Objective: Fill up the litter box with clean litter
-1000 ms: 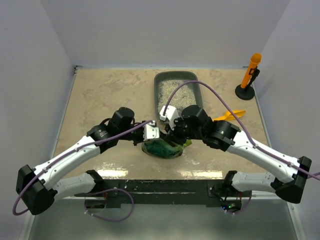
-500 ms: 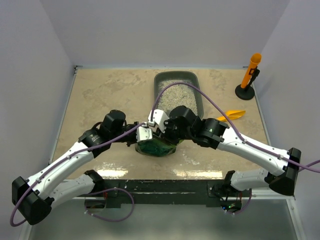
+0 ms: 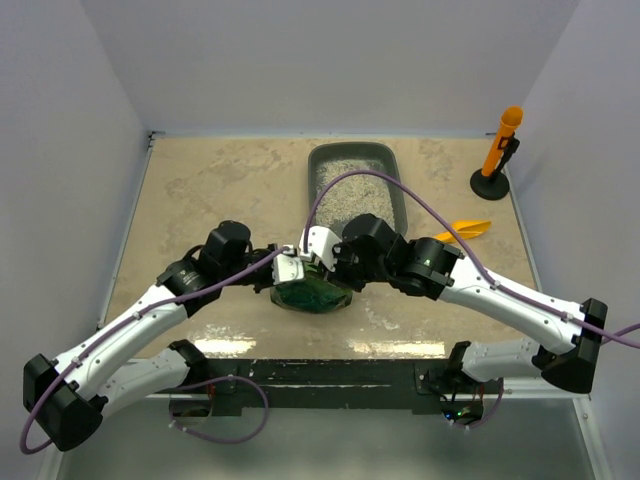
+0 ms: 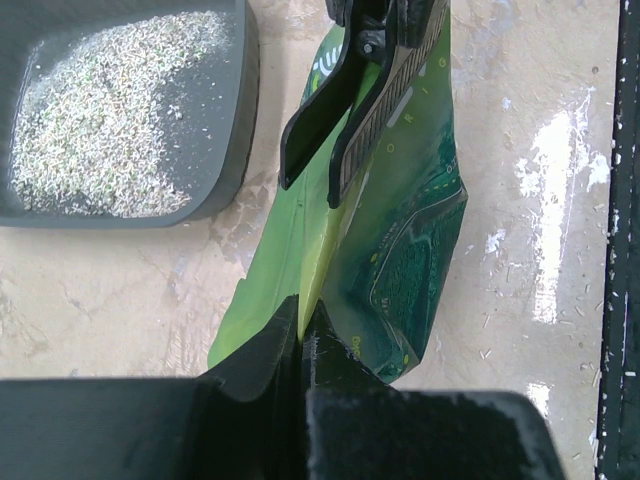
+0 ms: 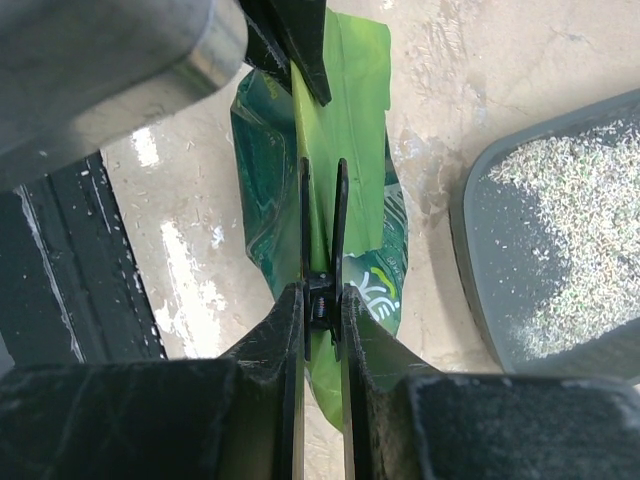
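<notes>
The dark grey litter box [image 3: 350, 149] lies at the back centre, partly covered with pale clean litter [image 3: 352, 196]. It also shows in the left wrist view [image 4: 241, 120] and the right wrist view [image 5: 468, 262]. A glossy green bag [image 3: 312, 296] stands on the table just in front of the box. My left gripper [image 4: 302, 316] is shut on the bag's light green top edge [image 4: 300, 240]. My right gripper [image 5: 322, 292] is shut on a black clip [image 5: 322, 225] that sits on the same edge. In the top view the two grippers [image 3: 290, 268] [image 3: 318, 246] meet above the bag.
An orange scoop [image 3: 462, 230] lies right of the box. An orange-handled tool stands in a black base [image 3: 495, 160] at the back right. Stray granules [image 3: 380, 315] lie on the beige tabletop near the bag. A black rail [image 3: 330, 372] runs along the near edge.
Both grippers and the green bag have shifted left and a little toward the near edge over the last second. In the last half second almost nothing moved.
</notes>
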Robot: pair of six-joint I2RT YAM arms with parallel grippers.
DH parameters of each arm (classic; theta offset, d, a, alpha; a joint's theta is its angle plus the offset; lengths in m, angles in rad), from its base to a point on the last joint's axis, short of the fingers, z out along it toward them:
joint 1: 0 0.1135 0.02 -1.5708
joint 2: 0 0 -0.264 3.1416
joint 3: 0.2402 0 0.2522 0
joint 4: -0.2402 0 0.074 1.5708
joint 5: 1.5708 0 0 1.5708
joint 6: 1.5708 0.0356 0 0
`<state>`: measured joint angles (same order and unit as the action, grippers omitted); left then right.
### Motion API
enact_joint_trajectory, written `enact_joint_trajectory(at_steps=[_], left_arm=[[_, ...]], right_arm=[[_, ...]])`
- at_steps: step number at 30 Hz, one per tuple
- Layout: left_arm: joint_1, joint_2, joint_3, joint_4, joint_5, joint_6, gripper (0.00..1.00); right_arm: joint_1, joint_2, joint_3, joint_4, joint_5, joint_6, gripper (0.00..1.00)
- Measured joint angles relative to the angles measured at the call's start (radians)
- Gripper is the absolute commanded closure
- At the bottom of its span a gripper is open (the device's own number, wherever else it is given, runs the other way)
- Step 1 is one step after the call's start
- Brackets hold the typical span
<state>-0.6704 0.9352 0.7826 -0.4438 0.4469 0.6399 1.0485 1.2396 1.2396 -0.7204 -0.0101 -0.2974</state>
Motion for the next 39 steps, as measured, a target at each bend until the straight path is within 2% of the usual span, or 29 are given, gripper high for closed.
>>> enact_joint_trajectory(at_steps=[12, 13, 15, 16, 18, 19, 20, 21, 24, 32, 35, 36, 38, 39], left_arm=[[0.000, -0.019, -0.030, 0.035, -0.002, -0.001, 1.00], [0.000, -0.019, -0.032, 0.039, -0.002, -0.001, 1.00], [0.000, -0.021, -0.035, 0.044, -0.002, -0.001, 1.00], [0.000, -0.021, -0.035, 0.045, -0.001, -0.002, 1.00], [0.000, -0.021, -0.035, 0.046, -0.002, -0.003, 1.00], [0.002, -0.025, -0.035, 0.048, -0.003, -0.007, 1.00], [0.006, -0.031, -0.035, 0.048, -0.004, -0.011, 1.00], [0.007, -0.035, -0.035, 0.045, -0.005, -0.014, 1.00], [0.008, -0.036, -0.035, 0.040, -0.004, -0.019, 1.00], [0.009, -0.032, -0.032, 0.038, -0.007, -0.022, 0.99], [0.009, -0.025, -0.024, 0.035, -0.014, -0.031, 0.76], [0.009, -0.021, -0.017, 0.033, -0.021, -0.039, 0.61], [0.010, -0.019, 0.003, 0.035, -0.037, -0.047, 0.47], [0.010, -0.018, 0.023, 0.040, -0.049, -0.058, 0.35]], right_arm=[[0.001, 0.016, -0.006, -0.002, -0.013, -0.017, 1.00], [0.001, 0.016, -0.006, -0.002, -0.013, -0.017, 0.87], [0.001, 0.014, -0.007, -0.001, -0.011, -0.014, 0.73], [0.001, 0.012, -0.008, 0.000, -0.010, -0.011, 0.62], [0.000, 0.004, -0.011, -0.007, 0.003, -0.002, 0.56], [-0.001, -0.005, -0.018, -0.040, 0.031, -0.004, 0.49], [-0.006, -0.012, -0.029, -0.069, 0.048, -0.002, 0.36], [-0.011, -0.019, -0.044, -0.098, 0.065, 0.000, 0.30], [-0.016, -0.031, -0.057, -0.141, 0.114, 0.008, 0.02], [-0.016, -0.091, -0.018, -0.169, 0.241, 0.053, 0.01], [-0.016, -0.127, 0.035, -0.147, 0.326, 0.117, 0.01], [-0.016, -0.138, 0.060, -0.142, 0.354, 0.146, 0.02], [-0.017, -0.148, 0.119, -0.139, 0.391, 0.207, 0.01], [-0.019, -0.146, 0.152, -0.138, 0.397, 0.238, 0.02]])
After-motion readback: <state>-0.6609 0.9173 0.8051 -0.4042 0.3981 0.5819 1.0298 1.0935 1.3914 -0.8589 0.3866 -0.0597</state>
